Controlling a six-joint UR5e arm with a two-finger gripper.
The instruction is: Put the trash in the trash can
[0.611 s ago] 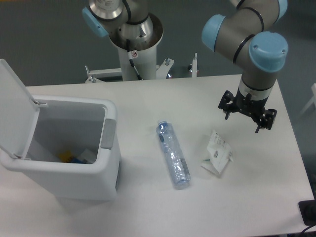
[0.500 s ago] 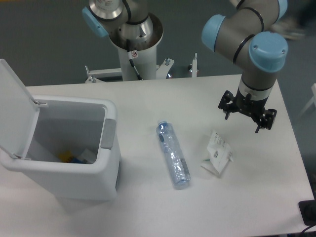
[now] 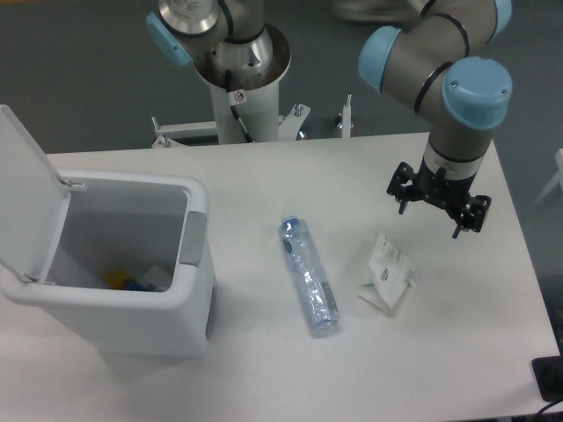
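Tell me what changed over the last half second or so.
Almost nothing. The gripper shifted very slightly left, jaws open and empty above the table, up and right of the packet. Nothing was grasped or released. The bottle, the packet and the open trash can stayed where they were.

A white desk [image 3: 264,369] fills most of the view, its top matte and evenly lit, with only soft shadows on it. Beyond its far edge lies a dark grey floor [image 3: 79,79], plain and uniform. At the back of the desk a white metal bracket [image 3: 189,132] with bolts runs along the edge. At the right border a slim white object [image 3: 558,171] shows against the floor — too cropped to identify — and a small black object [image 3: 549,378] sits at the lower right corner.
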